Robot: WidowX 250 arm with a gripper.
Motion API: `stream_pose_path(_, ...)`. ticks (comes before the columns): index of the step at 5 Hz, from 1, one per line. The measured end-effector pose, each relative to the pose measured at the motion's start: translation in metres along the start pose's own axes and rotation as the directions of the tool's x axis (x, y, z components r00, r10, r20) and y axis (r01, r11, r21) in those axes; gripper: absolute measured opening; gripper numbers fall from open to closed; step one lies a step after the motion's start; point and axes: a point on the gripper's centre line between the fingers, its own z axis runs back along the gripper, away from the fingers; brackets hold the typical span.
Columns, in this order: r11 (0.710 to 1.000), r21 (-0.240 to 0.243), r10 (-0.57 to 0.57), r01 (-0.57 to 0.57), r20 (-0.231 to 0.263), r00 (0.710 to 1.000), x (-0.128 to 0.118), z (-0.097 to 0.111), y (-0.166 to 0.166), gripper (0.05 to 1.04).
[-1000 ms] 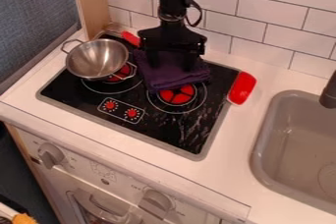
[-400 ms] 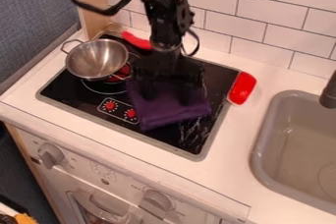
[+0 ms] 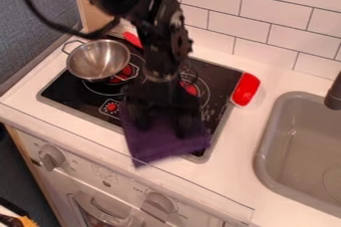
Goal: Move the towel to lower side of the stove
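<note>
purple towel at 6 o'clock on the stove, lower part past the front edge, over the white counter. black gripper above the towel's upper part, arm in from 11 o'clock. claw is unclenched, two fingers spread apart over the cloth; can't tell if the tips touch it. metal pot at 10 o'clock on the stove, red object at its 3 o'clock edge, grey sink further out, toward 4 o'clock.

Stove: viewed from high in front, slanting down, fairly near
Tiled wall: faced squarely enough, beyond
Sink: cut by right edge
</note>
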Motion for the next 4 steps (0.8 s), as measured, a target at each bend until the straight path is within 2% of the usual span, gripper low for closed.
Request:
stream_pose_path(2, 1.000, 0.004, -0.030, 0.030, 0.004, 1.000, -0.002, 0.007, 0.002, 0.999)
stream_pose_path(3, 1.000, 0.018, 0.005, -0.006, 0.081, 0.997, 0.015, 0.028, 0.012, 1.000)
stream_pose_path(4, 1.000, 0.019, 0.004, -0.007, 0.165, 0.986, 0.020, 0.063, 0.015, 1.000)
